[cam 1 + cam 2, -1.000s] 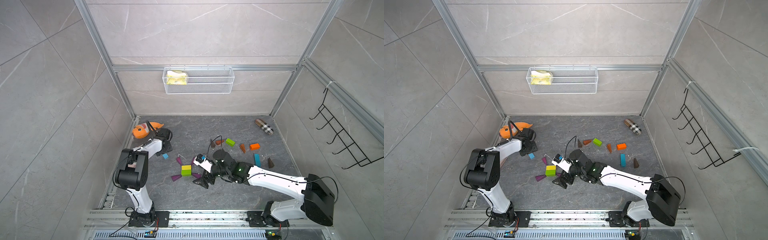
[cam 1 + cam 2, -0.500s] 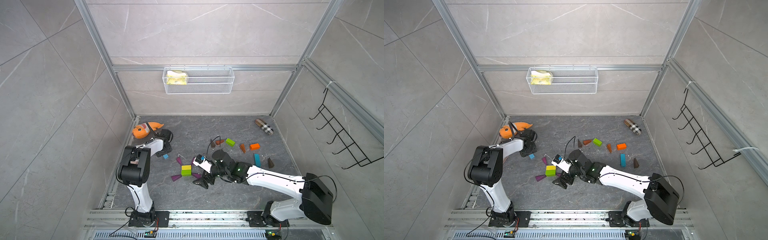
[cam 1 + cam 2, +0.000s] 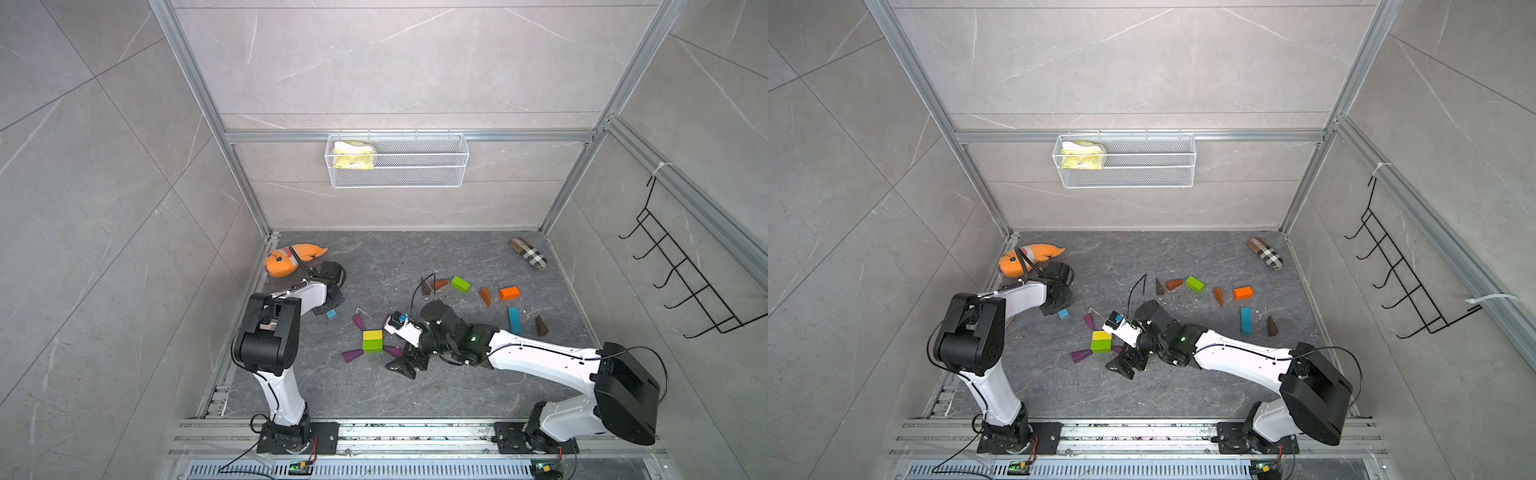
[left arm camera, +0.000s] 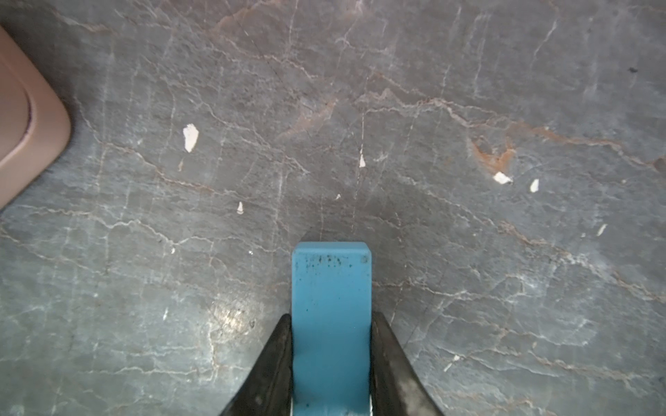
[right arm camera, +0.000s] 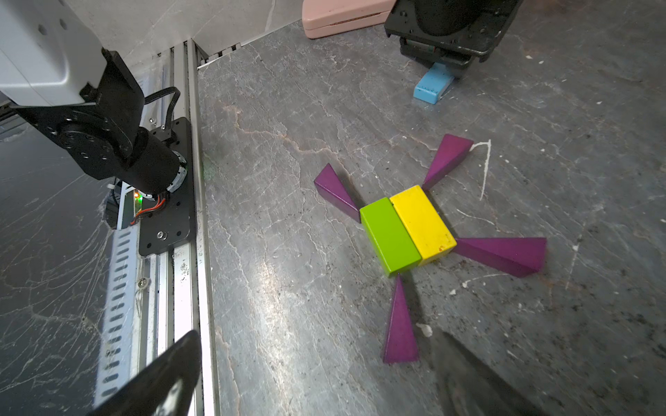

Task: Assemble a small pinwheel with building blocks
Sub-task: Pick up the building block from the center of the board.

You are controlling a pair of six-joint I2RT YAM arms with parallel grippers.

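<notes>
Blue bar [image 4: 331, 288] pinched by left end effector [image 4: 331, 318]; right end effector [image 5: 315, 336] spread wide.

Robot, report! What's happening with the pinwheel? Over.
Left fingers shut on blue bar. Right fingers open, empty. Four purple wedges around green-yellow hub. Nothing blocking.

Bare floor [image 4: 396, 144] beyond blue bar [image 4: 331, 306]

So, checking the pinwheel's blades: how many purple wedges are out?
4. Two purple wedges fan off the green brick, two off the yellow brick; others could hide under the arms.
</notes>
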